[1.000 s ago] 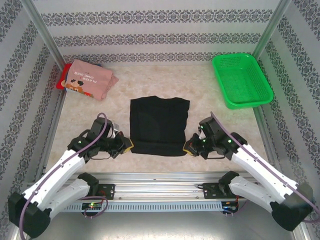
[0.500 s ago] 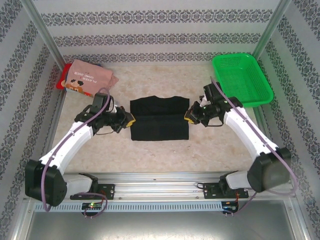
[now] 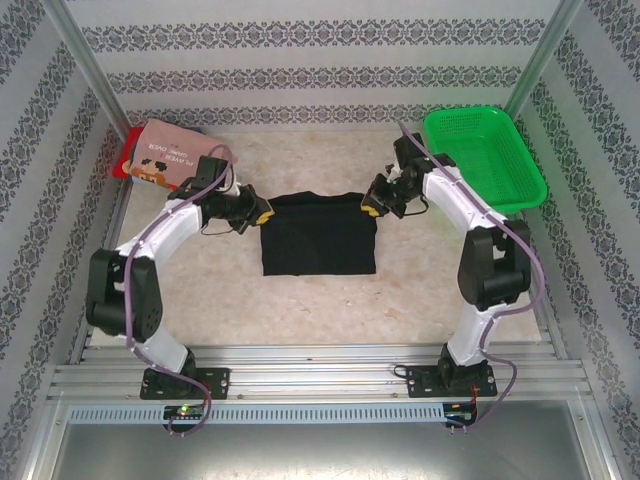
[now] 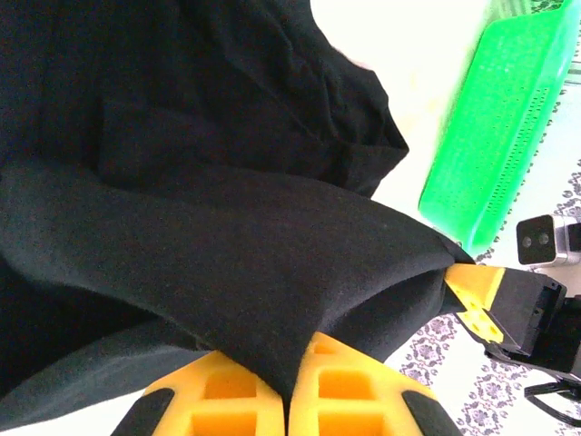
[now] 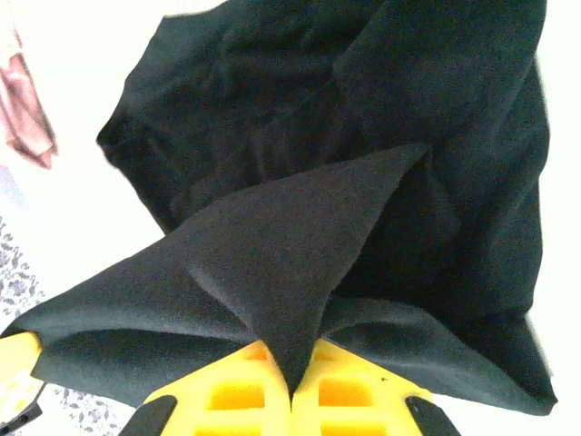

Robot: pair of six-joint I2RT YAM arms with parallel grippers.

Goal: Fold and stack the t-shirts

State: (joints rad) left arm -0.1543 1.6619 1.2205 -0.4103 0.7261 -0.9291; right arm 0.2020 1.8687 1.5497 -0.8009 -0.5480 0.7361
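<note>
**Hem carried up to the collar**

My left fingers (image 3: 260, 213) and right fingers (image 3: 371, 207) are each clenched on a hem corner of the black t-shirt (image 3: 318, 245), which lies in the middle of the desk (image 3: 330, 310). A second ago that hem lay near my bases. Now it's swept to the far edge, halving the shirt. I'd release next, then fold again before stacking it on the pink t-shirt (image 3: 175, 160).

Lettering on the pink t-shirt (image 3: 172, 157) includes "GAME OVER".
</note>
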